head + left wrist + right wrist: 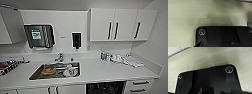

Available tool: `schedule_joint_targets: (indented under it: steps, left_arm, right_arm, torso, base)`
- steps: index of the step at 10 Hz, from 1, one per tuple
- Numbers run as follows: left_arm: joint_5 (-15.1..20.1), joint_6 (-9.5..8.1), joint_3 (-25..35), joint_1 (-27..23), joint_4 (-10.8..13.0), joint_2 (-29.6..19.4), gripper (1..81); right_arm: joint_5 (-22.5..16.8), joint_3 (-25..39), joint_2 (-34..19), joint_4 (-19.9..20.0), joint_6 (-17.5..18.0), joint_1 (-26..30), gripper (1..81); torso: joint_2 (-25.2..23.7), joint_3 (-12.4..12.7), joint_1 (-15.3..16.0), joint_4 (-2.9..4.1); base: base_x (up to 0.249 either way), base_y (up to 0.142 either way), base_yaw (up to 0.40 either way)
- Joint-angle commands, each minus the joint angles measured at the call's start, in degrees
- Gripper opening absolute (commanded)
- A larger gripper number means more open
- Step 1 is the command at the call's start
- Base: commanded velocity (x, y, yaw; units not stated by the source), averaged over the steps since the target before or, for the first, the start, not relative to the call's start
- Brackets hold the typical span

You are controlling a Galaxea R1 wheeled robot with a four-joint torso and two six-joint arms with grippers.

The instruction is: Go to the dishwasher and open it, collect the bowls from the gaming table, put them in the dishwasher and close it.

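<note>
In the head view the dishwasher [105, 88] sits under the white counter [105, 71], right of the sink. Its bay is a dark opening with what looks like a rack inside, so its door appears to be down. The green bowls and the gaming table are out of view. Both wrist views look down past the robot's dark plate onto pale speckled floor [186, 16] [205, 58].
A steel sink [35, 75] holds a brownish dish and a white mug below a tap [60, 58]. Small bottles [103, 55] and a cloth [132, 61] lie on the counter's right. White wall cabinets [115, 25] hang above and drawers [140, 86] flank the dishwasher.
</note>
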Motion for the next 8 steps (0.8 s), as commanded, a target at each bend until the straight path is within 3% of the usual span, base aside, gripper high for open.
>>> schedule_joint_targets:
  steps: [1,4,5,8]
  left_arm:
    - [2.1,0.28,-0.3,-3.2,0.7,-0.4,81.1]
    - [2.1,0.28,-0.4,-3.2,0.7,-0.3,81.1]
    - [2.1,0.28,-0.7,-3.1,0.7,-0.3,81.1]
    - [2.1,0.28,-0.9,-3.2,0.6,-0.2,81.1]
  right_arm:
    - [-2.7,0.1,-0.3,-0.8,-0.3,3.5,81.1]
    - [-2.7,0.1,0.1,-0.8,-0.3,3.5,81.1]
    - [-2.7,0.1,0.2,-0.8,-0.3,3.4,81.1]
    - [-2.7,0.1,0.2,-1.1,-0.3,3.2,81.1]
  torso:
    - [5.5,0.0,-3.5,0.00]
    - [11.7,0.0,-7.6,0.00]
    - [13.8,2.2,-8.9,0.00]
    - [19.8,5.4,-12.7,0.00]
  base:
    - [0.000,0.000,0.000]
    - [0.000,0.000,0.000]
    - [0.000,0.000,0.000]
    - [0.000,0.000,0.000]
